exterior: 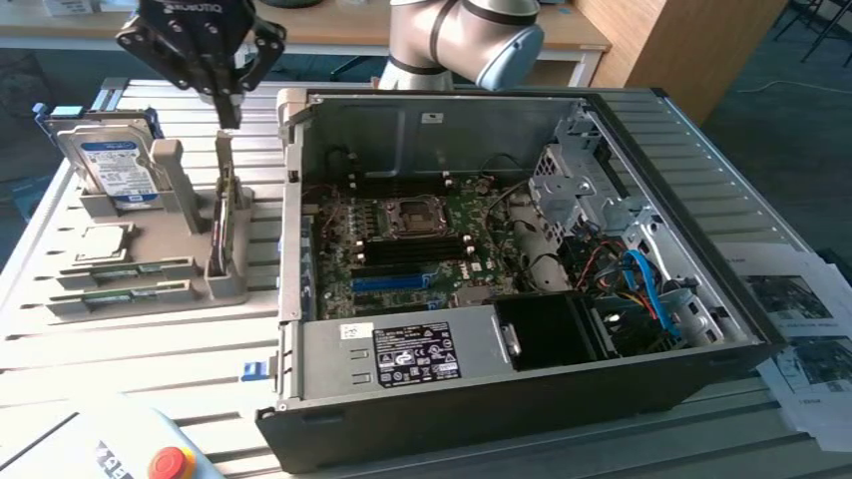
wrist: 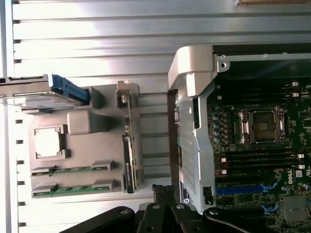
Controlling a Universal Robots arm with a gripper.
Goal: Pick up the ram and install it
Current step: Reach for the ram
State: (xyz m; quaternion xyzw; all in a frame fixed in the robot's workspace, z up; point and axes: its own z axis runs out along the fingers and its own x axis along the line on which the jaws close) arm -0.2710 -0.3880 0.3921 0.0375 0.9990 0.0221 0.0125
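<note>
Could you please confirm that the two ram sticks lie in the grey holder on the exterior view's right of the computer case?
Not quite: the exterior view shows the two ram sticks lying in the grey holder on the exterior view's left of the computer case.

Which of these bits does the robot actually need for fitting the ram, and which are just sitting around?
Part of the job: gripper, ram sticks in the grey holder, motherboard inside the open computer case.
Just lying about: hard drive, expansion card, processor chip, papers, red button.
</note>
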